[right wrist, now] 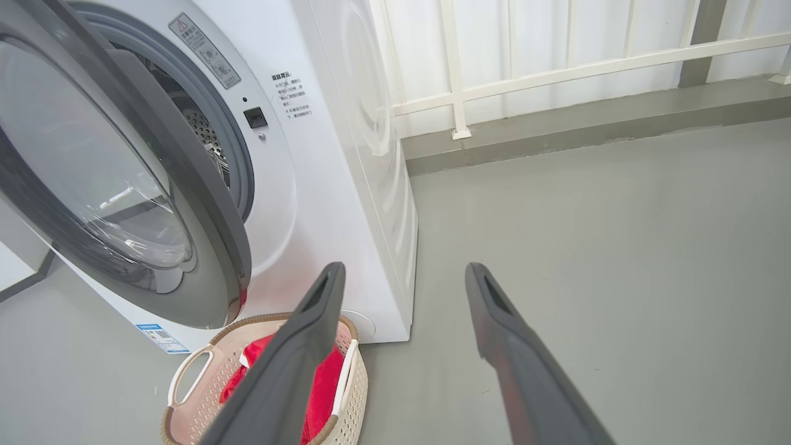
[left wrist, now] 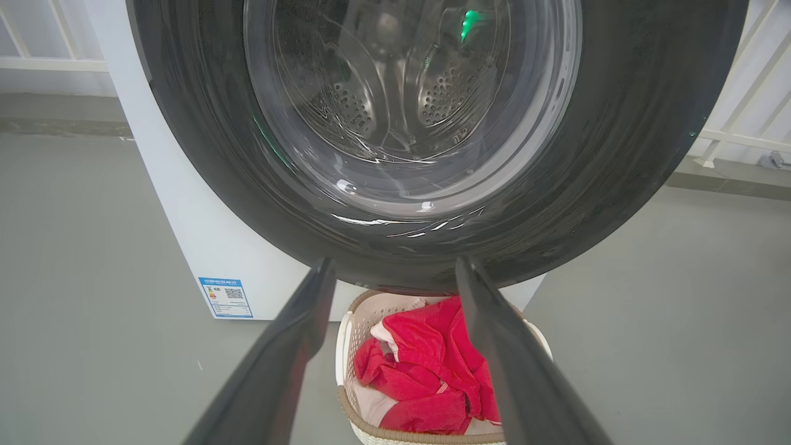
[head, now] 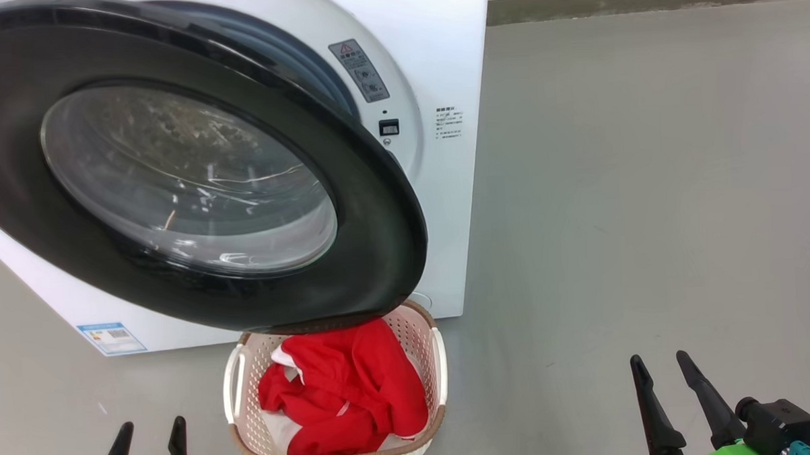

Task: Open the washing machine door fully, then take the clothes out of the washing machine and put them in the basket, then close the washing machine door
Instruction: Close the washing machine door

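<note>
Left hand (head: 153, 425) and right hand (head: 659, 358) hovered low over the grey floor (head: 647, 212), fingers spread wide, empty, on either side of the basket (head: 249, 401). That cream perforated basket sat just before the white washing machine (head: 457, 185), red clothes (head: 346, 384) with white panels heaped inside. Over its far rim hung the washing machine door (head: 377, 208), ajar, glossy black around bulging glass. Behind stood a white railing (right wrist: 556, 68).

Red clothes (head: 346, 384); cream perforated basket (head: 419, 338), brown rim; glossy black door (head: 377, 208).
</note>
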Available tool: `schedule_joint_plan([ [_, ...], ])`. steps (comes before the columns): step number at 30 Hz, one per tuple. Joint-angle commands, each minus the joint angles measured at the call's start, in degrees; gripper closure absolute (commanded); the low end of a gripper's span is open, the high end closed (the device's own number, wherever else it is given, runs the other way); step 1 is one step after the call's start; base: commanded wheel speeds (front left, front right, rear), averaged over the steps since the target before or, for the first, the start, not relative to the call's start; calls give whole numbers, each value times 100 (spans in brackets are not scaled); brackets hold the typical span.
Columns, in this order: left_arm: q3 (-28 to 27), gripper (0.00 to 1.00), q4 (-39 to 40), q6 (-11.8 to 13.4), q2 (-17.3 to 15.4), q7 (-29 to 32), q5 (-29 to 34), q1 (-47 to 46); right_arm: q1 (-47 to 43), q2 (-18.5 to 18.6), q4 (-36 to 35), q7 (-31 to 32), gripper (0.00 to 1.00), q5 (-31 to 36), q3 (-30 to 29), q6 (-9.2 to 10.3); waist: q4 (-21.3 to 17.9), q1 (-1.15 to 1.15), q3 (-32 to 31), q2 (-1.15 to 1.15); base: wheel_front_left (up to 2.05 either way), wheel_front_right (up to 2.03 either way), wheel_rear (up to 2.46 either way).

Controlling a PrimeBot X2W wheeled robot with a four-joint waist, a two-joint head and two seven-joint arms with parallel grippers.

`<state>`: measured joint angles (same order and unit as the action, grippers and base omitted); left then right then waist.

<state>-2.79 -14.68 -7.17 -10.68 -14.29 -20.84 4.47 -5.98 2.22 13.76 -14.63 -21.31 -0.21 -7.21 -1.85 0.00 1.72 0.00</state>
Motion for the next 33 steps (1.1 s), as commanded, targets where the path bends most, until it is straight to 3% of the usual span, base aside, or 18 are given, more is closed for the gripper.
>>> schedule_joint_plan([
  [1,-212,0,123,-32,-50,-71,81,-84,22,65,-132,-37,0,1,103,-28,15,0,-3,0,0,0,0],
  [24,-117,0,159,-32,36,-71,281,-70,-2,65,-120,-37,0,34,91,-28,199,0,-70,0,0,0,0],
  [26,-133,0,165,-32,78,-71,306,-96,-7,65,-131,-37,55,10,100,-28,284,0,-84,0,0,0,0],
  [29,-96,0,197,-32,143,-71,356,-107,-3,65,-149,-37,92,-21,150,-28,448,0,-119,0,0,0,0],
  [30,-82,0,215,-32,169,-71,371,-106,5,65,-153,-37,100,-28,171,-28,514,0,-125,0,0,0,0],
  [33,-4,0,244,-32,244,-71,426,-99,47,65,-158,-37,100,-46,252,-28,765,0,-156,0,0,0,0],
])
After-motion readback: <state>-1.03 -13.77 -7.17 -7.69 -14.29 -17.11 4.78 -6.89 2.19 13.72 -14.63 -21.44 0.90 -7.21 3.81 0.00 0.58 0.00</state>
